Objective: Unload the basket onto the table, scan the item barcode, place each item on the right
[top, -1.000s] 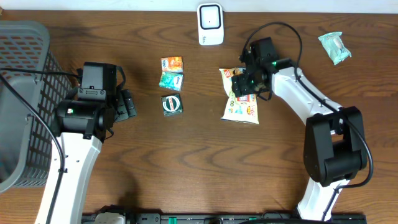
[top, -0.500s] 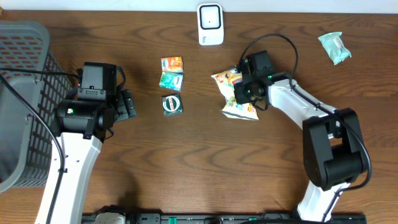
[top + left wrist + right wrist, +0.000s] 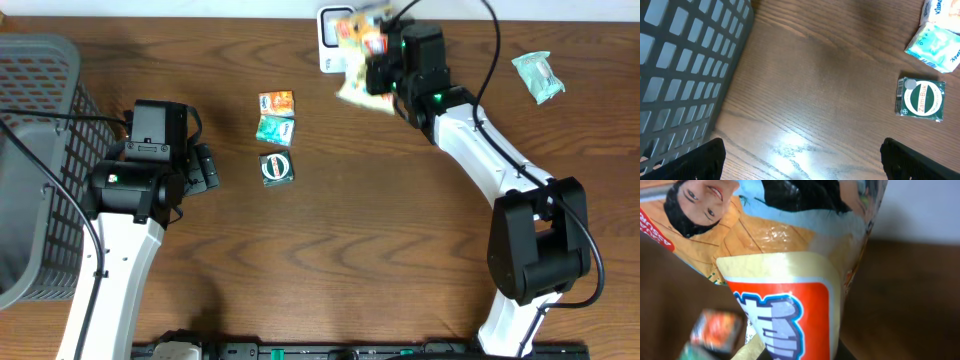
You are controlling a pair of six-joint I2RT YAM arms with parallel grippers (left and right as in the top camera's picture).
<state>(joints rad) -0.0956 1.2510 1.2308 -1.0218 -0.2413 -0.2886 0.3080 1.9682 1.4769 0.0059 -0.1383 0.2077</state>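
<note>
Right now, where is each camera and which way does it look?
Overhead: above the table, looking straight down; both arms show, left pincer open, right pincer shut on the snack bag at the scanner.
Left wrist: on the left arm, facing down at basket and green packet; its fingers show at the bottom corners.
Right wrist: on the right arm, right up against the snack bag; hardly any pincer shows.
Shared: overhead and left wrist both see the green packet.
</note>
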